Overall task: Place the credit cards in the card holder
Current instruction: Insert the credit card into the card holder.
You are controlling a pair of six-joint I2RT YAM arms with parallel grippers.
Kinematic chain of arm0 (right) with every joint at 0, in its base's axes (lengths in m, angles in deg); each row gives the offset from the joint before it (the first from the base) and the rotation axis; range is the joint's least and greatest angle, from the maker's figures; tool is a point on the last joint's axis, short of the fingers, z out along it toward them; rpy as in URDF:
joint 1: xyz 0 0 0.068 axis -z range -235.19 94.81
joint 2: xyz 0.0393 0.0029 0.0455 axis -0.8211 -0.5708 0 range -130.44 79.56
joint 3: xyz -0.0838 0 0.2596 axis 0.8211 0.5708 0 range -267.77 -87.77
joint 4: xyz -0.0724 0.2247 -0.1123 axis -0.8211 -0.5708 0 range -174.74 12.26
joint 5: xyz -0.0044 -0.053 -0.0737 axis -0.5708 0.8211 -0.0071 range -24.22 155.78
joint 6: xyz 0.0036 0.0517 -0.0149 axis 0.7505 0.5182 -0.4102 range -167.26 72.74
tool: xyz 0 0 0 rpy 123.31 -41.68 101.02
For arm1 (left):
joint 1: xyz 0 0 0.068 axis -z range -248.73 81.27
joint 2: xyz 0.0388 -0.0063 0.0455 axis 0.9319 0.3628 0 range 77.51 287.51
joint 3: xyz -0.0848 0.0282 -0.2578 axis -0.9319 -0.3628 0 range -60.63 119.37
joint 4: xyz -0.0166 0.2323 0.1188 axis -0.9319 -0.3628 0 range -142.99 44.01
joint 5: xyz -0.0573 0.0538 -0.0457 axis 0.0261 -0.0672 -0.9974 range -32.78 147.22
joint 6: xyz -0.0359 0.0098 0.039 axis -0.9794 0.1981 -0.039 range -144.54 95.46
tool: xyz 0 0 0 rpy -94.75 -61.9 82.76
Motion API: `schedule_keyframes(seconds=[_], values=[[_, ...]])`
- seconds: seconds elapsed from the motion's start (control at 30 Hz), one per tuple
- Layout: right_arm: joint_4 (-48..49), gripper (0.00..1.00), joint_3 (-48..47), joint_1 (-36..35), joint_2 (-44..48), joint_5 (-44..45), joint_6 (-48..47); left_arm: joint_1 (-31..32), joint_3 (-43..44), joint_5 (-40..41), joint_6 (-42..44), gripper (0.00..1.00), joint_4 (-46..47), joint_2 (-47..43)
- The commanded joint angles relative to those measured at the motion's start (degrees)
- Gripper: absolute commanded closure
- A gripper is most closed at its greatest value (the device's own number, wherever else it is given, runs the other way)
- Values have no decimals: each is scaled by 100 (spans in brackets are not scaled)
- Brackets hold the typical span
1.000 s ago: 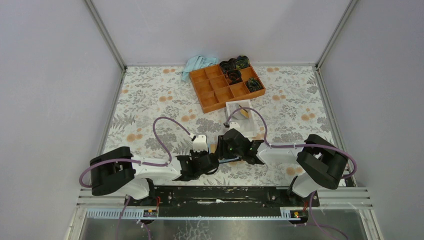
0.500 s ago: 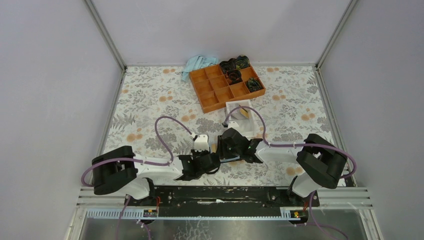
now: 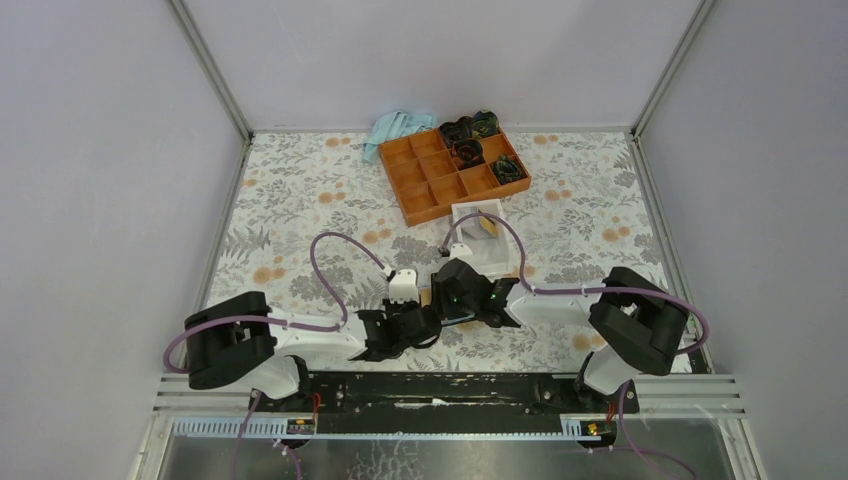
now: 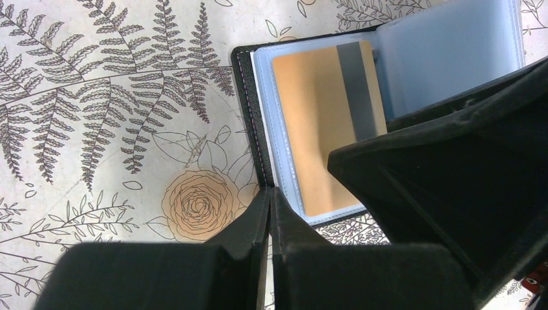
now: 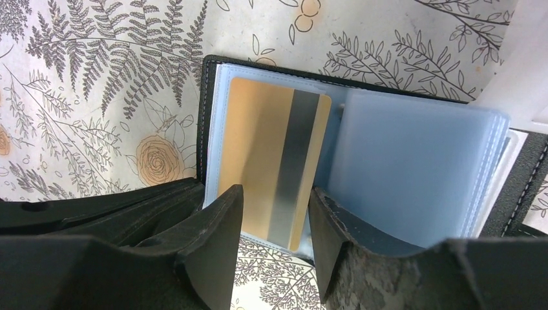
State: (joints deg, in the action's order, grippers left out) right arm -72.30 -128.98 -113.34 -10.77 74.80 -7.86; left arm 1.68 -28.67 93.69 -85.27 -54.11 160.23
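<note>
Partly behind the right gripper (image 5: 276, 194), card holder (image 5: 413, 161) and credit card (image 5: 258, 142).

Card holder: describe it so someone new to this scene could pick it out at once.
On the floral table, close to the arms' bases, the left gripper and the right gripper converge in front of a white box. The card holder lies open beneath them: a black cover with pale-blue sleeves, one holding an orange card, unlike the box.
</note>
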Motion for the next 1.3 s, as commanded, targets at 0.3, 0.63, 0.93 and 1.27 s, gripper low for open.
schedule_keyframes(seconds=[0.3, 0.63, 0.93, 1.27], values=[[-36, 51, -498, -387, -394, 4, 54, 29, -15, -194, 52, 96, 143, 237], [-104, 51, -352, -393, -170, 185, 141, 26, -29, -176, 32, 96, 92, 199], [-392, 50, -370, -386, 239, 549, -48, 29, -139, -65, -111, 96, -156, -84], [-672, 49, -411, -356, 385, 783, -166, 27, -66, -14, -106, 96, -302, -121]])
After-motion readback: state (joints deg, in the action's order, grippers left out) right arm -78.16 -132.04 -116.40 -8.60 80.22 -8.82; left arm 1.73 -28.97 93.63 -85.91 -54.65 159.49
